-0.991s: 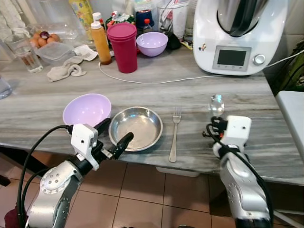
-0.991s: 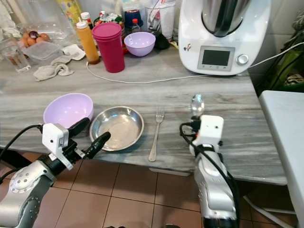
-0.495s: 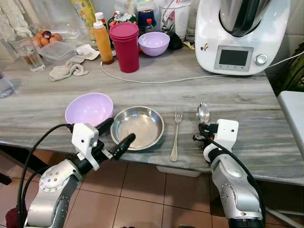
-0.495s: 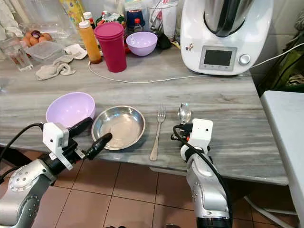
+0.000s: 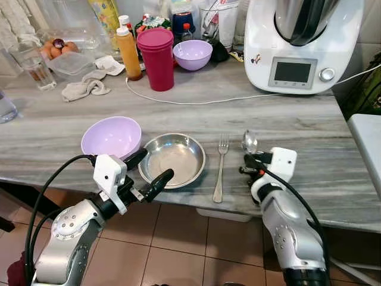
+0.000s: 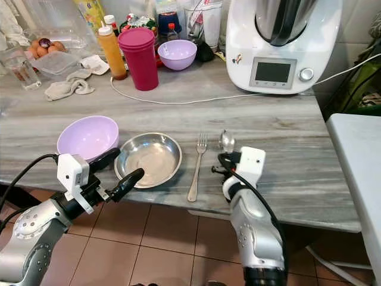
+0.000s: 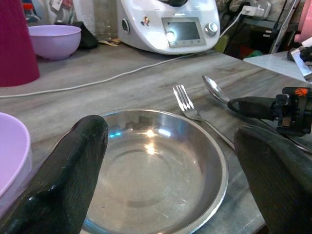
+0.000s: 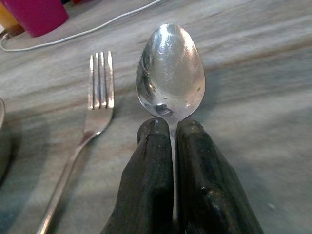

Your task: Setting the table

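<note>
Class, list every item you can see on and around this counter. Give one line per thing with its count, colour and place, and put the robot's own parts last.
Metal dish: 1, silver, near front edge of counter.
Bowls: 2, lilac; one left of the dish, one at the back.
Fork: 1, silver, right of the dish.
Spoon: 1, silver, right of the fork, held by the right gripper.
Cup: 1, magenta, back.
Bottle: 1, orange, left of the cup.
Kitchen machine: 1, white, back right.
Cable: 1, white, across the counter.
Cloth: 1, beige, back left.
Glass: 1, clear, back left.
Left gripper: black fingers, open, by the dish.
Right gripper: black fingers, shut on the spoon.
</note>
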Tool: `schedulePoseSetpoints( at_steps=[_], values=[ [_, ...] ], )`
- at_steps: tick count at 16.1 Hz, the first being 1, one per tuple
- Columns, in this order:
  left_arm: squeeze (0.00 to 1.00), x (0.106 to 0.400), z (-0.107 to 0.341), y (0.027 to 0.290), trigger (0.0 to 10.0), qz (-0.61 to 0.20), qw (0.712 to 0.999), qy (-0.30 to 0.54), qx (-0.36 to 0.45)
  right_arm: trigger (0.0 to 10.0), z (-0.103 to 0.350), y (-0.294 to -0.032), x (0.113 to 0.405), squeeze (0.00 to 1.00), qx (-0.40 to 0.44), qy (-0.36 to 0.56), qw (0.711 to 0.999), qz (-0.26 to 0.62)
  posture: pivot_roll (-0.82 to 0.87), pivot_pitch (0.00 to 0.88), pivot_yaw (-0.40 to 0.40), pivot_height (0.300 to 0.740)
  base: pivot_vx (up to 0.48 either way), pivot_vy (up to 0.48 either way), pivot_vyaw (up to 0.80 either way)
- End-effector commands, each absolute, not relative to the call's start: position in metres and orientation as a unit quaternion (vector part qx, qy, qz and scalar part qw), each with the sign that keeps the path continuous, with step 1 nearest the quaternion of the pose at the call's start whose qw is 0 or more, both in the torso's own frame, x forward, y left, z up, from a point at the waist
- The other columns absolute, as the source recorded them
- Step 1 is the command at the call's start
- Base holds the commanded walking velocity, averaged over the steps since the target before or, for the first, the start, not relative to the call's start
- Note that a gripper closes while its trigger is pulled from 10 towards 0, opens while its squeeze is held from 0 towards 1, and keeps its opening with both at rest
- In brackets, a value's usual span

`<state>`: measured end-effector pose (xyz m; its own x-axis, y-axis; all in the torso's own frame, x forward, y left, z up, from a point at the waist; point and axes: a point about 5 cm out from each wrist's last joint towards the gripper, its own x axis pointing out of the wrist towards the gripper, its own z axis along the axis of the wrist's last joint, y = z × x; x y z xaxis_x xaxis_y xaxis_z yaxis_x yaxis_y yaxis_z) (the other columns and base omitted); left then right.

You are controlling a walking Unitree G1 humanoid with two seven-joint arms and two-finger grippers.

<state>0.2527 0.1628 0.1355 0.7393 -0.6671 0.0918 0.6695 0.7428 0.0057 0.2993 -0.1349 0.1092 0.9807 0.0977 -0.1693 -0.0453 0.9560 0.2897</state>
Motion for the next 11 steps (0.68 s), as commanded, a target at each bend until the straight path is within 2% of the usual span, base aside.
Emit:
schedulePoseSetpoints(
  at_steps=[1,6,7,8,9,11],
  values=[
    [0.0,0.2524,0.1364,0.1629,10.0,-0.363,0.931,-0.039,-0.006,10.0,0.1002,-0.1282,0.2986,0.0,0.152,0.12,0.98,0.041,-0.18,0.125,0.067,0.74,0.0,0.0,0.0],
    [0.0,0.2513,0.1358,0.1621,10.0,-0.364,0.931,-0.037,-0.008,10.0,0.0964,-0.1259,0.3021,0.0,0.147,0.135,0.979,0.037,-0.17,0.127,0.064,0.74,0.0,0.0,0.0],
    [0.0,0.251,0.1357,0.1616,10.0,-0.365,0.93,-0.037,-0.008,10.0,0.0957,-0.1258,0.3028,0.59,0.149,0.138,0.979,0.035,-0.17,0.128,0.064,0.74,0.0,0.0,0.0],
    [0.0,0.2509,0.1357,0.1612,10.0,-0.366,0.93,-0.037,-0.008,10.0,0.0954,-0.1259,0.3034,0.96,0.151,0.139,0.978,0.033,-0.17,0.128,0.064,0.74,0.0,0.0,0.0],
    [0.0,0.2507,0.1355,0.1612,10.0,-0.366,0.93,-0.036,-0.009,10.0,0.0952,-0.1261,0.3037,1.0,0.15,0.14,0.978,0.031,-0.17,0.128,0.065,0.74,0.0,0.0,0.0],
    [0.0,0.2506,0.1351,0.1606,10.0,-0.368,0.929,-0.035,-0.01,10.0,0.0934,-0.126,0.3035,1.0,0.151,0.144,0.978,0.03,-0.17,0.128,0.066,0.74,0.0,0.0,0.0]
  ],
)
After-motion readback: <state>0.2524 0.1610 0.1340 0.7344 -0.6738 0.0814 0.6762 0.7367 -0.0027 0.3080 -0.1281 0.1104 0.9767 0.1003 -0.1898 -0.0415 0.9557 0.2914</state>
